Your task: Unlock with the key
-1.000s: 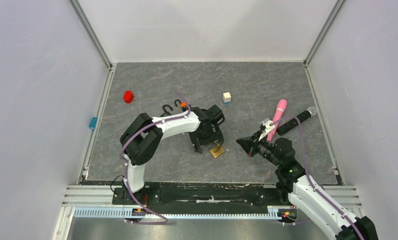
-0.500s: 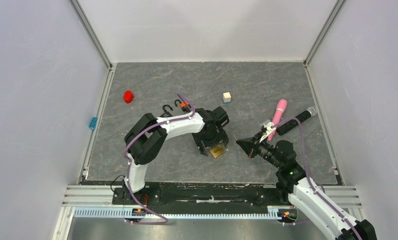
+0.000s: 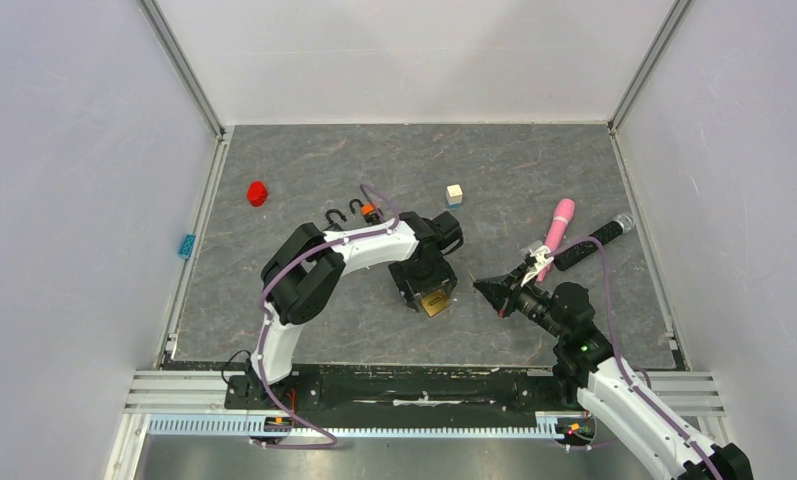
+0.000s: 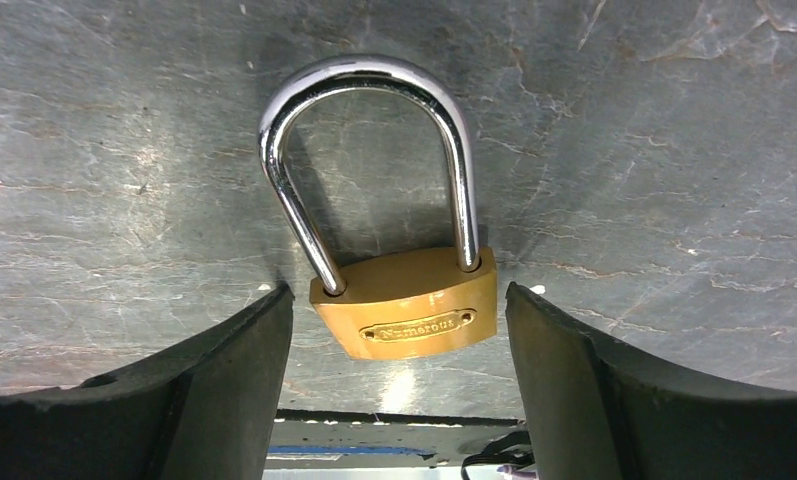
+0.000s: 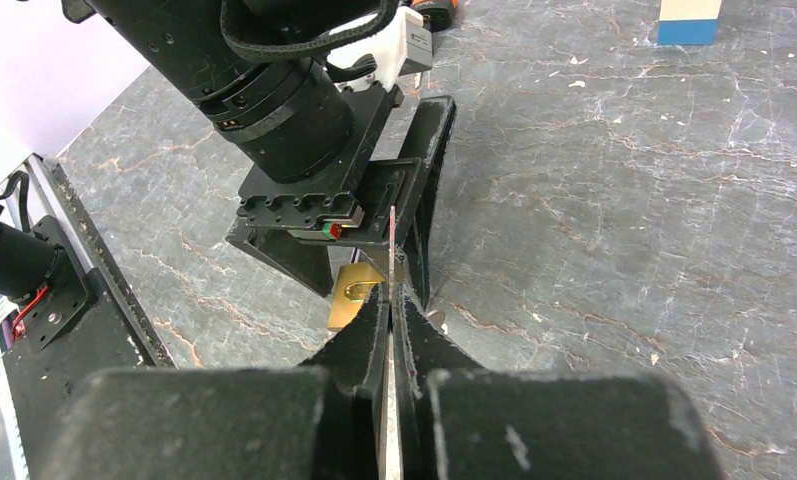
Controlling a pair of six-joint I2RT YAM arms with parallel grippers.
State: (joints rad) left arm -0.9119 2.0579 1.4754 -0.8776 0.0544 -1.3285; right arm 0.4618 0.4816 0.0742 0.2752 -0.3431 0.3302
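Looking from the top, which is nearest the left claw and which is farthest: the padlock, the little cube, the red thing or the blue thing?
From the left claw:
1. padlock, right between its open fingers.
2. cube, farther back, a bit to the right.
3. red thing, back and well to the left.
4. blue thing, at the mat's left edge.

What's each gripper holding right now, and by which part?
Right gripper pinches the key by its rear end, blade sticking out. Left gripper holds nothing: its fingers straddle the padlock body, gaps both sides.
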